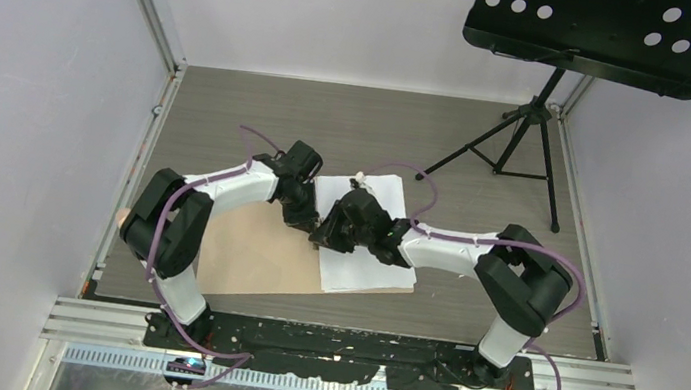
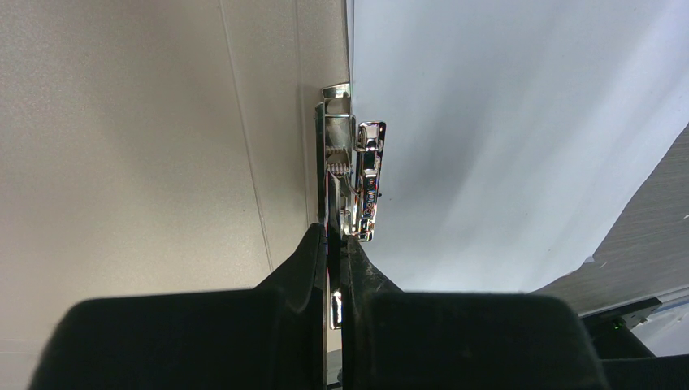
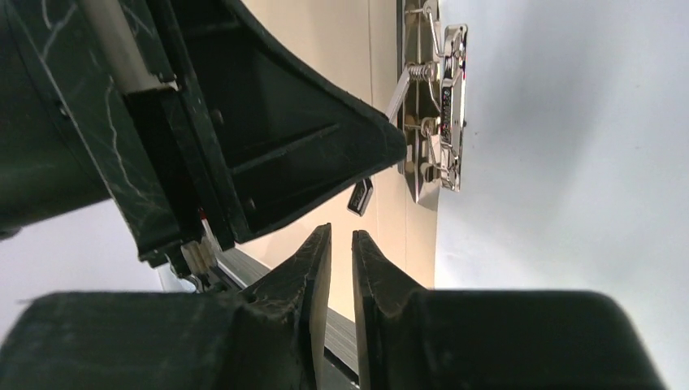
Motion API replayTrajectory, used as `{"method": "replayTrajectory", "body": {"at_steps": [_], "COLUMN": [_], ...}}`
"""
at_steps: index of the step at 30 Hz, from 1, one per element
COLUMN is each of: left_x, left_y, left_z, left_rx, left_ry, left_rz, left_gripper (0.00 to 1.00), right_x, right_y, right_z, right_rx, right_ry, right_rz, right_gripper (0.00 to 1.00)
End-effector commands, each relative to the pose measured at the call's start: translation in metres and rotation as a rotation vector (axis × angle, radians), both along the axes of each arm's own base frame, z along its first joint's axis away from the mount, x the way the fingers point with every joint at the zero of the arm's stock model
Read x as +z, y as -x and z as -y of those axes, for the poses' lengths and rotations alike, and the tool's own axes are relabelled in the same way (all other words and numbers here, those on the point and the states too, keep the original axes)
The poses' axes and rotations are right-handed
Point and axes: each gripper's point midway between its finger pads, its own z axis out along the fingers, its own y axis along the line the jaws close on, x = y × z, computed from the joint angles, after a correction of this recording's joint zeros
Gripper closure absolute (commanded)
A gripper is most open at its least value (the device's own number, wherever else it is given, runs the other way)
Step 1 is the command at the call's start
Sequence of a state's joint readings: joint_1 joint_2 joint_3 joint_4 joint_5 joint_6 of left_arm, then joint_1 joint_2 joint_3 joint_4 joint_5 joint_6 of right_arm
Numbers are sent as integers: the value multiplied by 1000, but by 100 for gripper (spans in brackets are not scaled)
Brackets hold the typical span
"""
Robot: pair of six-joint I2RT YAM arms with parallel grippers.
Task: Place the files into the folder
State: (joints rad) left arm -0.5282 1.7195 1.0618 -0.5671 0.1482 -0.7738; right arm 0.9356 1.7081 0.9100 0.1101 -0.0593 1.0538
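Note:
The tan folder [image 1: 253, 253] lies open on the table, and the white files [image 1: 368, 259] lie on its right leaf. A shiny metal clip [image 2: 357, 179] sits along the crease at the files' edge; it also shows in the right wrist view [image 3: 439, 122]. My left gripper [image 2: 335, 244] is shut on the clip's thin metal lever, over the crease [image 1: 310, 223]. My right gripper [image 3: 341, 236] hovers right beside it [image 1: 328, 236], jaws a narrow gap apart and empty. The files [image 2: 504, 146] fill the right of both wrist views, and the folder [image 2: 146, 162] the left of the left one.
A black music stand [image 1: 532, 129] on a tripod stands at the back right, its perforated tray [image 1: 606, 28] overhanging the table. White walls close in the left, back and right sides. A metal rail [image 1: 350, 357] runs along the near edge.

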Motion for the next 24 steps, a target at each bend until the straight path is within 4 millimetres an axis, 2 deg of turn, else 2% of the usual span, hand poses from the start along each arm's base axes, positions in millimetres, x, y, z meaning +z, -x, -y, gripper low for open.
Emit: {"method": "replayTrajectory", "body": {"at_steps": [1, 7, 17, 24], "left_x": [-16, -16, -17, -15], "left_y": [2, 2, 4, 2], "left_z": [-6, -6, -7, -6], "left_rx": [-9, -15, -16, -20], "left_ry": [-45, -45, -45, -42], "left_rz": [-17, -15, -17, -9], "left_gripper": [100, 100, 100, 99], "right_x": [9, 0, -13, -26], "right_y": [-18, -21, -25, -30], "right_z": [-8, -11, -4, 4], "right_rx": [-87, -107, -139, -171], "right_ry": [-69, -65, -40, 22], "right_rz": [10, -18, -43, -31], "right_gripper": [78, 78, 78, 84]}}
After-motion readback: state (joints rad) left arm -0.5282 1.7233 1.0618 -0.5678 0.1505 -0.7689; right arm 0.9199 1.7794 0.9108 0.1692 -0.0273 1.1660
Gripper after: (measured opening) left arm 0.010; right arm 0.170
